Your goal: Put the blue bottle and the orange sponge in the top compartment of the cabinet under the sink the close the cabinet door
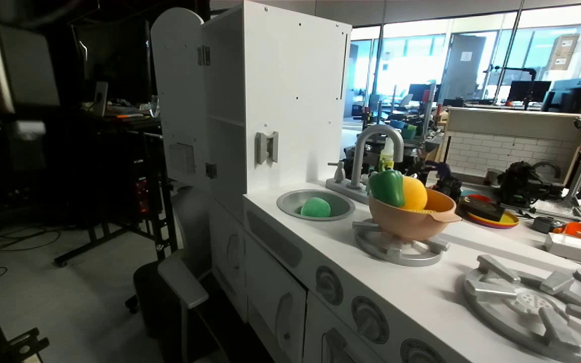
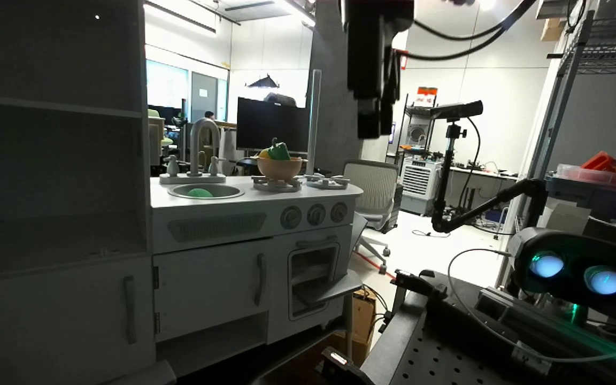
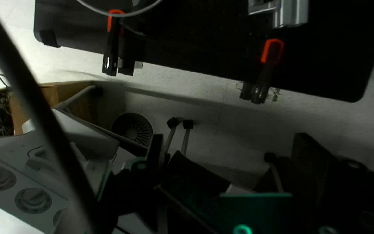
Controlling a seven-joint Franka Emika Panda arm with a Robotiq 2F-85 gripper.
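No blue bottle and no orange sponge show in any view. The white toy kitchen has a grey sink [image 1: 343, 214] with a green ball [image 1: 315, 207] in it. Below the sink, the cabinet door [image 2: 206, 291] looks shut, so the inside behind it is hidden. The ball also shows in an exterior view [image 2: 199, 192]. My gripper [image 2: 376, 128] hangs in the air, higher than the counter and apart from the kitchen. In the wrist view my gripper [image 3: 230, 136] has its two dark fingers wide apart, with nothing between them.
A peach bowl [image 1: 406, 225] with a green pepper [image 1: 387, 187] and a yellow-orange item [image 1: 414, 193] stands on a burner. The tall cabinet's upper door [image 1: 179, 101] stands open. The oven door [image 2: 335, 286] hangs open. A black robot table [image 2: 420, 342] stands opposite.
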